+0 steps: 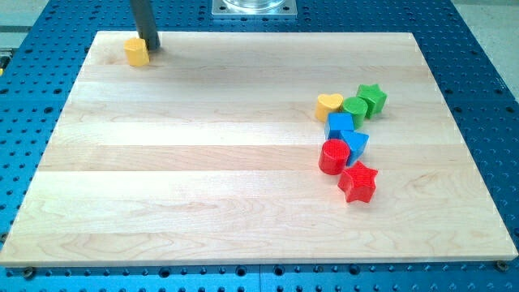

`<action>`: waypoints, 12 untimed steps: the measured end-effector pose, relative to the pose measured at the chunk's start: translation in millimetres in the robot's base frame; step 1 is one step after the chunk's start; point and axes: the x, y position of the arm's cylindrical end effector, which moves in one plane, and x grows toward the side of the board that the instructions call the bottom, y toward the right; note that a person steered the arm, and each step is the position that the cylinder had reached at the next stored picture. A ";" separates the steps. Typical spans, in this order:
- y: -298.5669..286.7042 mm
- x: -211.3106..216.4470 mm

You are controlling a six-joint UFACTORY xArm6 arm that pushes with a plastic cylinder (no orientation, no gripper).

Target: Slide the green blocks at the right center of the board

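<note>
A green star block (373,99) and a green round block (354,109) sit side by side at the view's right, touching. My tip (150,47) is far off at the view's top left, right next to a yellow block (137,52). A yellow heart block (328,106) touches the green round block on its left.
Below the green blocks lie a blue square block (340,125), a blue triangle block (356,144), a red cylinder (332,156) and a red star (358,181), packed close. The wooden board (203,162) lies on a blue perforated table.
</note>
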 end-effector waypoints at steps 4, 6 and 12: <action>281.1 109.9; 319.1 157.0; 306.4 173.6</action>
